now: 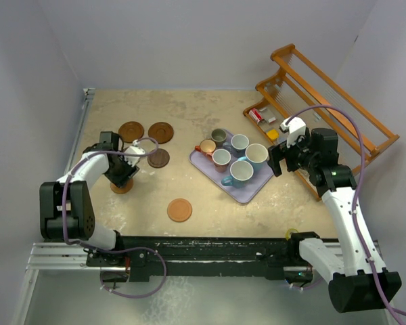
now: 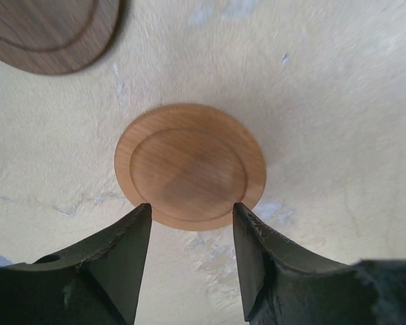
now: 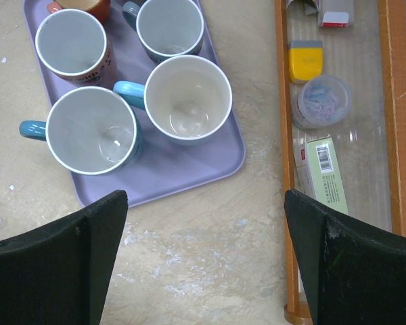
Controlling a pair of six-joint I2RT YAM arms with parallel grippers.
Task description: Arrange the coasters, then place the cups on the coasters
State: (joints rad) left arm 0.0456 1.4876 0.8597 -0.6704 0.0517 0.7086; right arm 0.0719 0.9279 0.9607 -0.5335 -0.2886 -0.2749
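Observation:
An orange-brown coaster [image 2: 189, 166] lies flat on the table, and my left gripper [image 2: 191, 210] hangs open just above its near edge, holding nothing. From above, this coaster [image 1: 121, 187] peeks out under the left gripper [image 1: 125, 175]. Other coasters lie at the back left [image 1: 130, 131], beside it [image 1: 161, 132], a darker one [image 1: 158, 158], and an orange one [image 1: 179, 210] near the front. Several cups stand on the lavender tray [image 1: 247, 193], among them a light blue cup [image 3: 91, 132] and a pinkish-red cup [image 3: 71, 44]. My right gripper [image 1: 284, 159] is open wide over bare table right of the tray.
A wooden rack [image 1: 325, 88] runs along the right side, with a yellow item [image 3: 304, 57], a clear round container [image 3: 321, 101] and a green box [image 3: 321, 172] on its clear base. A dark coaster [image 2: 47, 34] lies close beyond the left gripper. Walls close the back and left.

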